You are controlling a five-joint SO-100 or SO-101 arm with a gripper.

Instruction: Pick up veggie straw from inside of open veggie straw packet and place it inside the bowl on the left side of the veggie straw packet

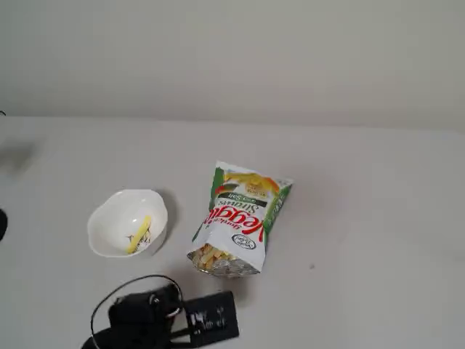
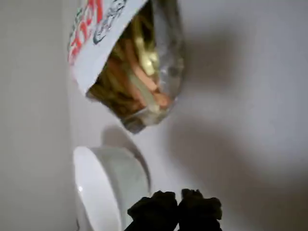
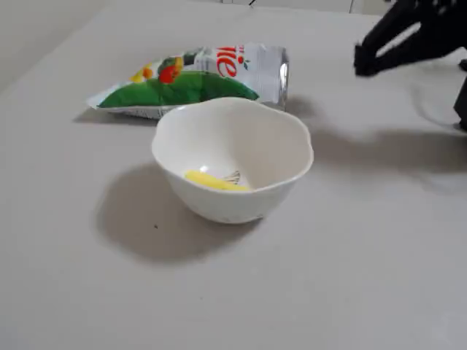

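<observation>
Nearest the wrist camera, the black gripper (image 2: 179, 204) has its tips pressed together on nothing, hovering above the tabletop (image 2: 250, 96) beside the bowl (image 2: 96, 192). One veggie straw (image 1: 139, 233) already lies inside the bowl, its pale-yellow length resting on the bottom in both fixed views. Just to the bowl's right in a fixed view, the veggie straw packet (image 1: 238, 218) lies flat, mouth open, more straws showing. Placement looks done; any further pick calls for parting the tips and reaching into the packet's mouth.

The veggie straw packet (image 1: 238, 220) reads "Veggie Straws".
</observation>
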